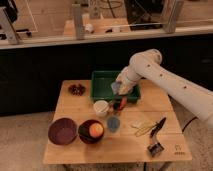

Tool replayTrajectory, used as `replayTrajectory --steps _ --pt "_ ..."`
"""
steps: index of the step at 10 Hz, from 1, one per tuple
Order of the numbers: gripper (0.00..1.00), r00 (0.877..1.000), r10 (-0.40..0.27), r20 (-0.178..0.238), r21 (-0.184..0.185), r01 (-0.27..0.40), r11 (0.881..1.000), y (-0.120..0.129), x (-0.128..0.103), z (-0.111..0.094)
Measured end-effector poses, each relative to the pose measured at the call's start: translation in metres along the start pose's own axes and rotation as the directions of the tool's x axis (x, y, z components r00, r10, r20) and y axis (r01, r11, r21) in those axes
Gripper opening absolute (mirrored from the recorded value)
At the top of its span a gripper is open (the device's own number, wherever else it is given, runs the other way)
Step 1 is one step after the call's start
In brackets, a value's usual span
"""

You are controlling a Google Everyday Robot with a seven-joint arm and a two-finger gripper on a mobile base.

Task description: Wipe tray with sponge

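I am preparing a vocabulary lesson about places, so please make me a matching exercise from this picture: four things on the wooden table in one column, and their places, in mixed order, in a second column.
Things
1. green rectangular plastic tray
2. round white cup
3. orange ball
4. black brush

Places
A. inside the dark round bowl
B. near the right front corner of the wooden table
C. at the back of the table, under the gripper
D. just in front of the tray's left part

Pairs: 1-C, 2-D, 3-A, 4-B
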Motion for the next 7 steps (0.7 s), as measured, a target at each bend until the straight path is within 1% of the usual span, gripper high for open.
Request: replayTrajectory --steps 3,4,5,7 --pt "0.00 0.998 -0.056 0.023 0.011 0.056 0.998 -0.039 -0.020 0.033" --pt "0.00 0.997 -0.071 0.028 0.010 0.071 0.997 -0.050 -0.022 0.046" --pt "0.00 0.997 -0.077 0.029 0.003 0.077 0.997 -0.052 -0.020 0.057" --pt "0.00 0.996 -0.085 0.019 -0.035 0.085 0.996 -0.052 -0.013 0.090"
